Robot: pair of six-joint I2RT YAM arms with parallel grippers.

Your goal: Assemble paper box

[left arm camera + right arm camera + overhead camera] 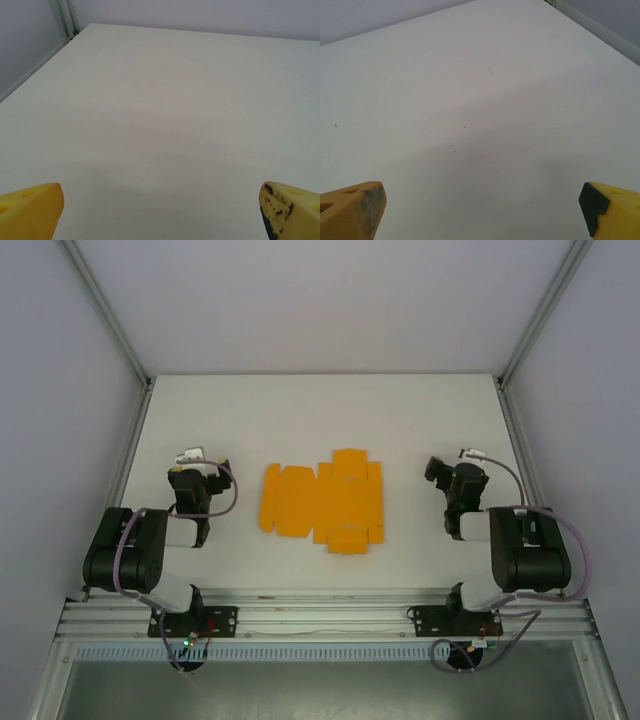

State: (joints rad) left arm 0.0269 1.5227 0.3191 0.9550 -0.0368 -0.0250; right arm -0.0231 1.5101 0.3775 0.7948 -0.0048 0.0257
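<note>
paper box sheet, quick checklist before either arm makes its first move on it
1. paper box lies flat and unfolded on the table: ok
2. left jaws wide open, nothing in them: ok
3. right jaws wide open, nothing in them: ok
4. left arm and right arm stand apart from the sheet, one on each side: ok
5. every flap lying flat, none curled up: cannot tell from above

Open tabletop, one flat obstacle.
Only the paper box (322, 502) sheet, flat at frame centre; bare table (320, 420) across upper half and either side.
</note>
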